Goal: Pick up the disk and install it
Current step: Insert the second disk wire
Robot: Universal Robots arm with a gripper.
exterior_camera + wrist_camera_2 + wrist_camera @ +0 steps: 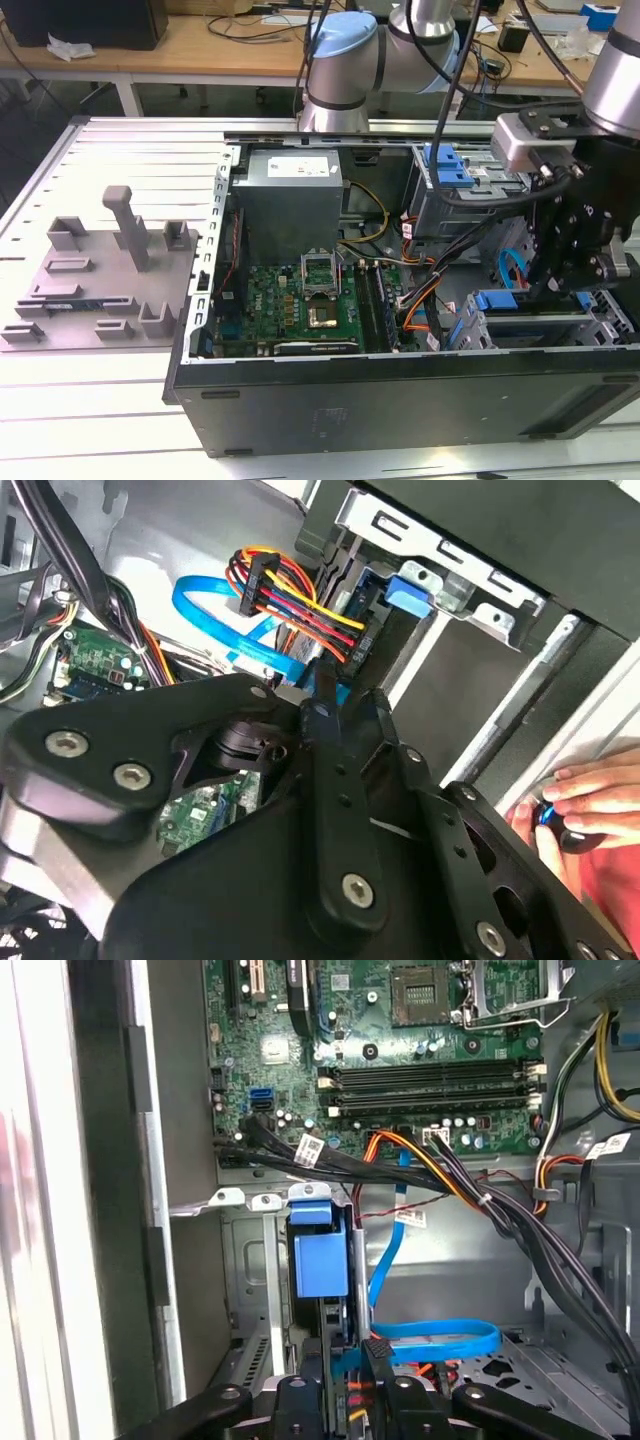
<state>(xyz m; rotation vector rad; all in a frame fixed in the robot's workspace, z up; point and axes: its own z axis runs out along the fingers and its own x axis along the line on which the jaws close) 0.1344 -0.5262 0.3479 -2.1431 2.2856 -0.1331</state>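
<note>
In the first wrist view the gripper (345, 1385) is part open and empty at the disk (322, 1260), which stands on edge beyond its fingers with its long axis running straight away from the gripper in the drive bay (250, 1360), its blue bracket end leading, low inside the open computer case (400, 400).

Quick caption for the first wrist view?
Gripper at the edge-on disk inside the computer case, motherboard beyond.
</note>
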